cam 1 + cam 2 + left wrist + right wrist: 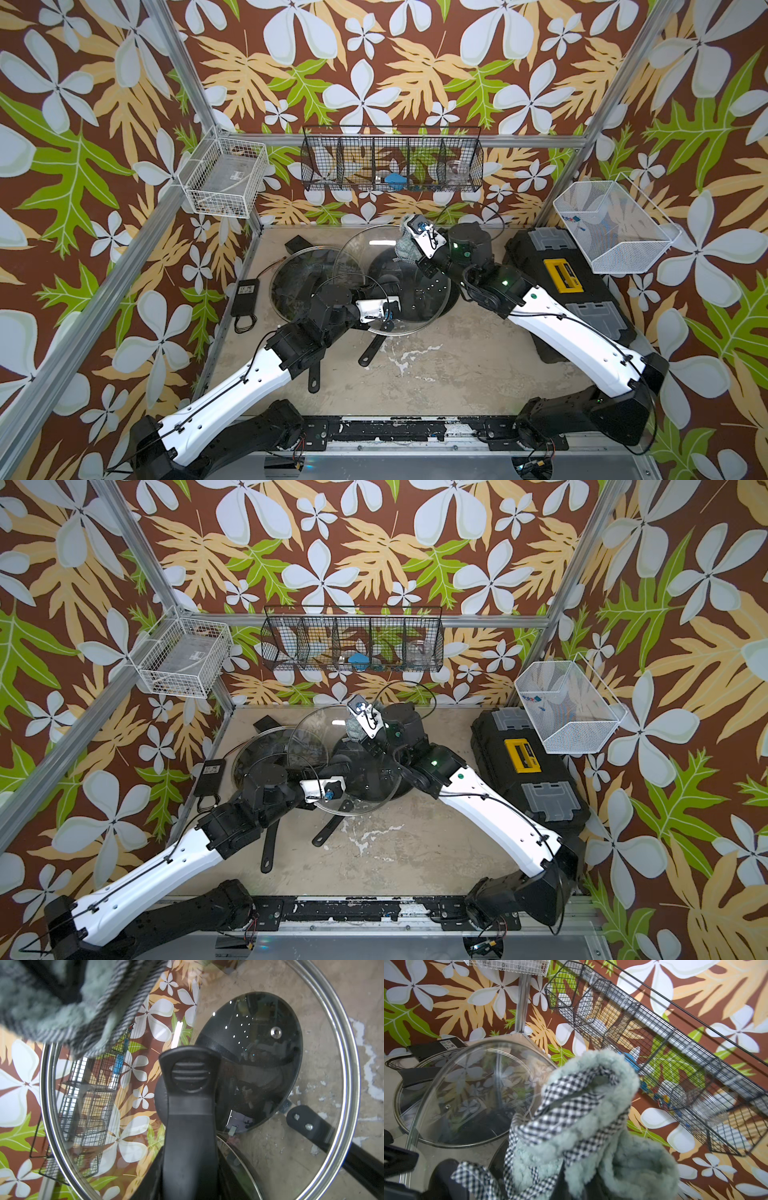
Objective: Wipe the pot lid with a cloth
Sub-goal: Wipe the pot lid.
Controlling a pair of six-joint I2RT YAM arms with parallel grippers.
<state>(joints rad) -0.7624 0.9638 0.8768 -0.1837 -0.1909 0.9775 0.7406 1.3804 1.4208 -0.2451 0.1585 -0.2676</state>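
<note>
Holding pot lid (354, 1080) tilted up by handle (190, 1076), left gripper (392, 308) clamped tight, glass face presented for wiping. Cloth (591, 1105) bunched in closed right gripper (409, 249), at lid's 1 o'clock rim in a top view; probably working the edge.

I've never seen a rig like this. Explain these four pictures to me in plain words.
This is a robot with a left arm and a right arm, each ending in a two-finger hand. Two pictures look down on the whole table from overhead; the other two come from cameras on the arms' wrists. The left hand is shut on the black handle of a big glass lid, holding it tilted. The right hand is shut on a fluffy pale green cloth beside the lid's rim. On the table lie a lidded pan, a black power brick and a black toolbox. Wire baskets hang on the flowered walls.
</note>
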